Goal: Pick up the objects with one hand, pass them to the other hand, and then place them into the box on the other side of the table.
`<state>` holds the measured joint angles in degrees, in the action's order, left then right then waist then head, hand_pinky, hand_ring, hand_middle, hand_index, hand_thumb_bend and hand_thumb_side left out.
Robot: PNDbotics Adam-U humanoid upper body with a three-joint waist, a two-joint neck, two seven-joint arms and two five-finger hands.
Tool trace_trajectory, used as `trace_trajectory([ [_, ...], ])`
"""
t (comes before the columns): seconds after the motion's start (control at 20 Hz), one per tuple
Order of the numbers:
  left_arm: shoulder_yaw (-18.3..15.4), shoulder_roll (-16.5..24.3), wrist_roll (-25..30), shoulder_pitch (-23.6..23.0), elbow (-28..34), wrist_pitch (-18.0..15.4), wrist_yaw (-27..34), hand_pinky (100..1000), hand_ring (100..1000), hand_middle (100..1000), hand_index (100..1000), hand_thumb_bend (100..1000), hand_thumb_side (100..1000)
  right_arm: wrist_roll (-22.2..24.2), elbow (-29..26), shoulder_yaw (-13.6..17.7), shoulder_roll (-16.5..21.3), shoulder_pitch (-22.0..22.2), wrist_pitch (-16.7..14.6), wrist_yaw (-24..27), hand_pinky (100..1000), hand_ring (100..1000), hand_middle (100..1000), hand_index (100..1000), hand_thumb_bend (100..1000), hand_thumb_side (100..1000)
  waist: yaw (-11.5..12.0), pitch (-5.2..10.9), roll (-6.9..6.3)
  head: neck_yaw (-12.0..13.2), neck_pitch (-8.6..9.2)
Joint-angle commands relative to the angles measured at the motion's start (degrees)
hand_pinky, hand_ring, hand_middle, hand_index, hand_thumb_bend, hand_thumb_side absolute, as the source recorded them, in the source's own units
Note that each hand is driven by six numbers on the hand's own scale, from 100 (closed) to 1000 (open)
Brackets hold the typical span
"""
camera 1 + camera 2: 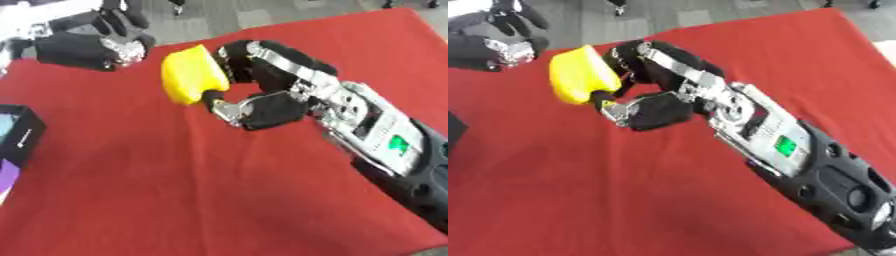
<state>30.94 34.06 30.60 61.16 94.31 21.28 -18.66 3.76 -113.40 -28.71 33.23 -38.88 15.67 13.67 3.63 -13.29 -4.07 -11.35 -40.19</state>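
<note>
Left eye view shows the right hand [262, 100] near the middle of the red table [175, 190], with its fingers and thumb curled round a yellow block [191, 74]. The block sits at the tips of the fingers, on the side that faces the robot's left. Its long side runs side to side in the view, a bit tilted. It is held well above the cloth. The left hand [87, 47] is near the top left corner, close to the block but apart from it, with a small gap of red cloth between them. Its fingers look bent, and it holds nothing that I can see. So the block lies between the two hands, and it points toward the left hand. I think the pass comes next: the right hand needs to bring the block a little more to the left. Nothing stands in the way between the hands. A dark box [17, 132] sits at the left edge of the table, well apart from the block, nearer to the left hand.
</note>
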Motion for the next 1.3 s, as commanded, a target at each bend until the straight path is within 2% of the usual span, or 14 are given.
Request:
trace_trajectory([
  [0.05, 0.35, -0.28, -1.14, 1.62, -0.63, 0.53, -1.74, 822, 791, 807, 840, 176, 695, -0.99, -1.19, 0.22, -0.03, -1.19, 0.28, -0.53, 659, 705, 454, 580, 100, 160, 0.18, 2.24, -0.2, -0.1, -0.15],
  [0.2, 1.0, -1.09, -1.09, 1.69, -1.99, 0.58, -2.29, 823, 791, 807, 840, 183, 716, -1.4, -1.19, 0.07, -0.2, -1.31, 0.63, -0.88, 661, 705, 454, 580, 100, 157, 0.25, 2.25, -0.22, 0.04, -0.25],
  [0.4, 0.82, -1.27, 1.19, 1.35, -2.33, 0.21, -1.18, 842, 803, 812, 852, 233, 828, -1.57, -1.19, -0.01, -0.27, -1.3, 1.31, -1.59, 661, 704, 454, 579, 100, 157, 0.26, 2.17, -0.26, 0.0, -0.21],
  [0.55, -0.72, -0.28, 2.55, 0.63, -0.29, -0.02, -0.04, 847, 802, 800, 843, 273, 830, -1.66, -1.19, -0.03, -0.21, -1.15, 1.88, -2.07, 661, 703, 453, 579, 100, 159, 0.31, 2.03, -0.31, -0.15, -0.19],
  [0.65, -2.0, 0.81, 2.66, 0.02, 1.57, -0.06, 0.24, 849, 806, 800, 843, 425, 831, -1.78, -1.18, -0.04, -0.12, -0.97, 2.27, -2.38, 661, 702, 453, 579, 100, 160, 0.34, 1.92, -0.34, -0.25, -0.13],
  [0.8, -2.88, 2.15, 3.35, -0.65, 3.71, -0.08, 0.02, 850, 808, 801, 841, 577, 842, -1.84, -1.18, -0.06, 0.23, -0.55, 2.36, -2.71, 661, 700, 452, 578, 100, 161, 0.36, 1.78, -0.34, -0.31, 0.02],
  [0.95, -3.53, 2.97, 4.05, -1.2, 5.41, -0.34, -0.15, 850, 810, 801, 838, 661, 843, -1.92, -1.19, 0.02, 0.76, 0.08, 1.89, -2.87, 657, 696, 449, 576, 100, 156, 0.39, 1.64, -0.29, -0.44, 0.19],
  [1.3, -5.22, 4.87, 3.91, -2.87, 8.57, -1.72, 0.46, 853, 809, 794, 825, 691, 845, -2.45, -1.19, 0.09, 1.1, 0.68, 2.11, -3.55, 655, 692, 447, 574, 100, 154, 0.41, 1.3, -0.26, -1.08, 0.61],
])
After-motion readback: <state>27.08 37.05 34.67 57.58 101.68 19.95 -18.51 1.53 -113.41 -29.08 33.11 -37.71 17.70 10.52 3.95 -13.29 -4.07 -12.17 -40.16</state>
